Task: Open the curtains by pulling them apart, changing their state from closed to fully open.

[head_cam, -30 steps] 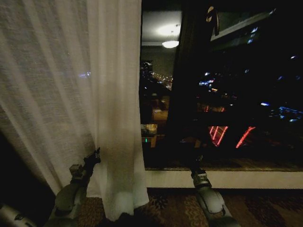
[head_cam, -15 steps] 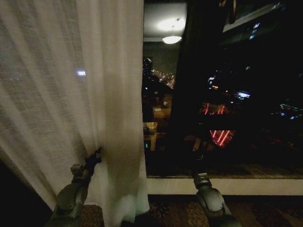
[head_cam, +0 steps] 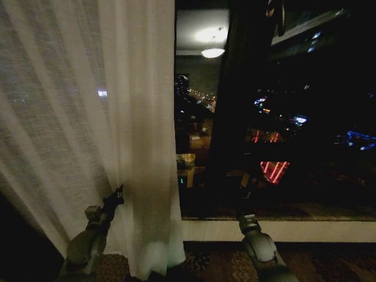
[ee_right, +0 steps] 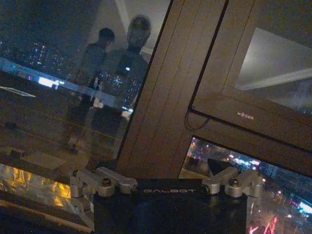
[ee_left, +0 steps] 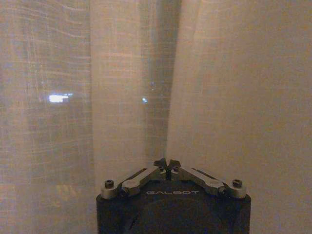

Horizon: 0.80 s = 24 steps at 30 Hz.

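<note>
Curtains of sheer cream-white pleated fabric (head_cam: 88,135) hang bunched at your left with dark window glass (head_cam: 282,117) bared, so keep the left gripper (head_cam: 116,195), pinched shut on a fold, hauling outward level, while the right gripper (ee_right: 165,170) waits spread open by the brown wooden window frame (ee_right: 165,97)

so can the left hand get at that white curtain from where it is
Probably yes. The left hand is already right up against the white curtain, its fingers shut at a fold low on the fabric, and nothing sits between them. Whether cloth is actually pinched is unclear.
</note>
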Available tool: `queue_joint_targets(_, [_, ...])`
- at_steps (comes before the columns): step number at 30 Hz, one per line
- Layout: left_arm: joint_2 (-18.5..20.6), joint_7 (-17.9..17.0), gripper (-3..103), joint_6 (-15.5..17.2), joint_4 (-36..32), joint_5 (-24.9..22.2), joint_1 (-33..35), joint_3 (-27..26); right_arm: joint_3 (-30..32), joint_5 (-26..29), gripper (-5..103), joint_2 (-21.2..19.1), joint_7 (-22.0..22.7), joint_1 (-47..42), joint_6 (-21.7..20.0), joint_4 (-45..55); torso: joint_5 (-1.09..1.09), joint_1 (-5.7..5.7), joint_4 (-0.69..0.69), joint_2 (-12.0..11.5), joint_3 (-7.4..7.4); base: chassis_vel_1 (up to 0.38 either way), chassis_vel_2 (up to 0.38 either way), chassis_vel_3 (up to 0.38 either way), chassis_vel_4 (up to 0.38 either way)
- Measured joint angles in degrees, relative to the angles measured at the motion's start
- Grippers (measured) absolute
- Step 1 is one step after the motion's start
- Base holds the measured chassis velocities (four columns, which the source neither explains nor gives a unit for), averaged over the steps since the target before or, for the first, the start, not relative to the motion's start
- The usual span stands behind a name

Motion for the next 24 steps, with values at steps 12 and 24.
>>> queue_joint_targets(12, [-0.3,0.2,0,-0.1,-0.6,0.1,0.7,-0.5,0.3,-0.1,100,-0.1,0.1,-0.6,0.1,0.5,0.01,-0.01,-0.01,0.0,-0.01,0.069,0.061,-0.060,-0.075])
queue_joint_targets(24, [-0.6,0.2,0,-0.2,-0.8,0.1,0.8,-0.6,0.5,0.0,100,-0.3,0.1,-0.6,0.3,0.6,0.00,-0.01,0.00,0.0,-0.01,0.169,0.183,-0.158,-0.174])
